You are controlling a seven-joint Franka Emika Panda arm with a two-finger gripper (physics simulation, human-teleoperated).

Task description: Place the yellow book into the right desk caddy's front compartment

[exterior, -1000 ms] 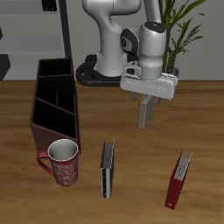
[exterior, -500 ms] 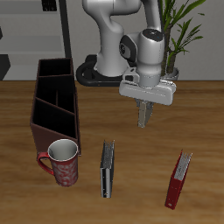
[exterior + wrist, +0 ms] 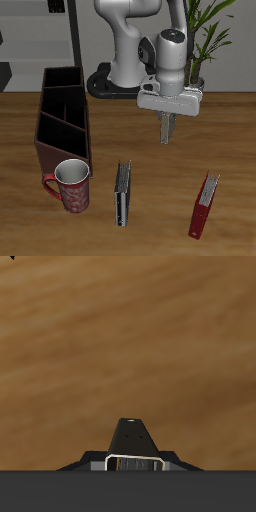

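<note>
While hovering above the table (image 3: 230, 150) | end effector (image 3: 167, 139) closed, empty | no writing legible

Behind my wooden table (image 3: 232, 130) stood a green potted plant (image 3: 207, 30) at upper right and grey shelving (image 3: 40, 35) at upper left.

The wooden tabletop (image 3: 150, 170) carries the right desk caddy (image 3: 62, 118), standing lengthwise from back to front, with a red patterned mug (image 3: 71, 185) just in front of its near end. Nearer the front edge stand a dark grey-black book (image 3: 122, 194) and, well apart from it, a red book (image 3: 205, 206).
</note>
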